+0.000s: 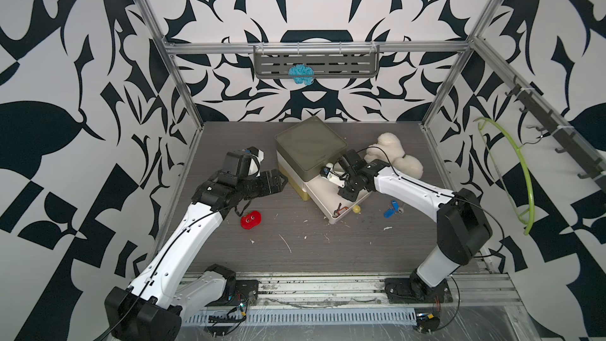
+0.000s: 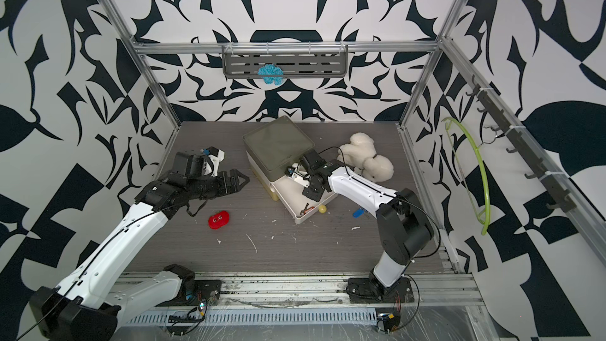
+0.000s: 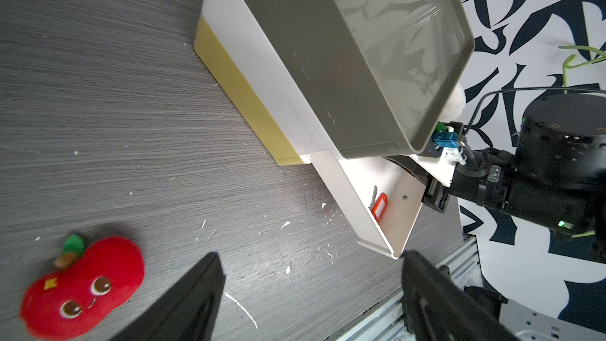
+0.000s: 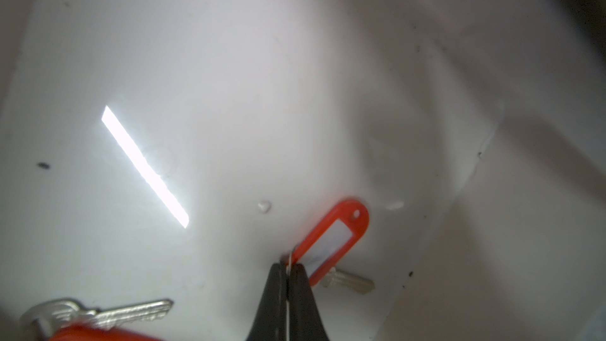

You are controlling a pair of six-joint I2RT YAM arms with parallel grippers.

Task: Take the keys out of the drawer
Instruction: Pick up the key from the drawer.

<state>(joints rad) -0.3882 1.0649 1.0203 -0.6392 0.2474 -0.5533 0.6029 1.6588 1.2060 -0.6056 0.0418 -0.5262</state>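
A dark wood-grain table [image 1: 295, 250] was seen from above, ringed by black-and-white patterned walls. Toward the far middle a small drawer unit [image 1: 310, 144] with a grey-green top was set at an angle. Its white drawer [image 1: 323, 190] was pulled out toward the near right.

The right gripper [image 4: 288, 268] was reached down into that drawer, with its jaws pressed fully together on the thin wire ring of a red-tagged key [image 4: 334, 237]. The red tag and the silver key blade were shown low against the drawer's white floor, close to a side wall. Whether they were lifted clear of the floor could not be told. A second red-tagged key [image 4: 114, 314] was lying loose on the drawer floor, apart from the gripper.

Blue-tagged keys [image 1: 392, 209] were already out of the drawer, lying on the table just right of its near corner, close to the right arm. A small yellow ball [image 1: 356, 209] was seen just beside the drawer front.

The left gripper [image 3: 311, 257] was held above the table to the left of the unit, with its jaws spread wide and nothing between them. A red apple plush [image 1: 251, 219] was lying on the table near it. A white plush toy [image 1: 393, 154] was placed to the right of the unit, behind the right arm.
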